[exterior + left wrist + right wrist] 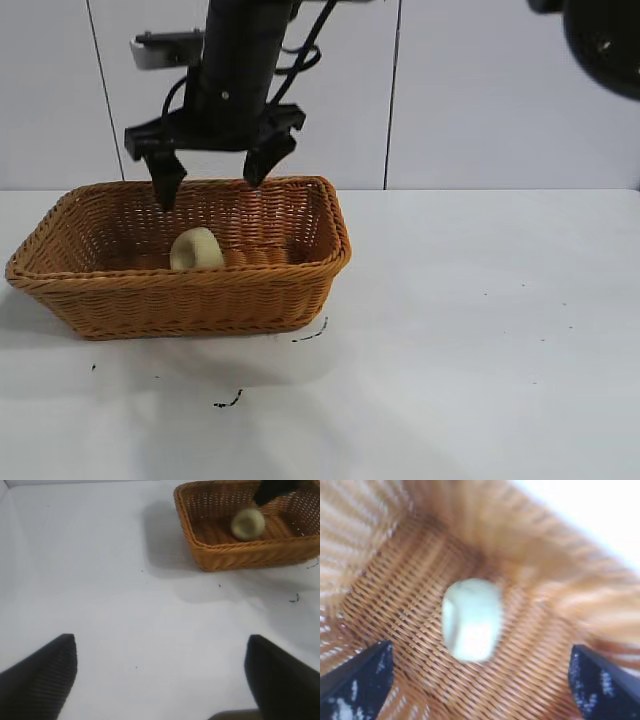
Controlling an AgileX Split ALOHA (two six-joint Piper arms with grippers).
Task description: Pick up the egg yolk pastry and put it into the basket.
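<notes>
The egg yolk pastry [196, 249], pale yellow and round, lies tilted on the floor of the orange-brown wicker basket [200, 300] at the left of the exterior view. My right gripper [210, 187] hangs just above the basket's rim, open, its fingers wide apart and holding nothing. In the right wrist view the pastry [471, 620] rests on the weave [410, 580] below the open right gripper [480, 652]. My left gripper [161, 641] is open over bare table, well away from the basket [235, 555] and pastry [247, 524].
White table [480, 330] stretches right of the basket and in front of it, with a few small dark marks [230, 402]. A white panelled wall stands behind. A dark rounded part of the rig [605, 40] shows at the top right corner.
</notes>
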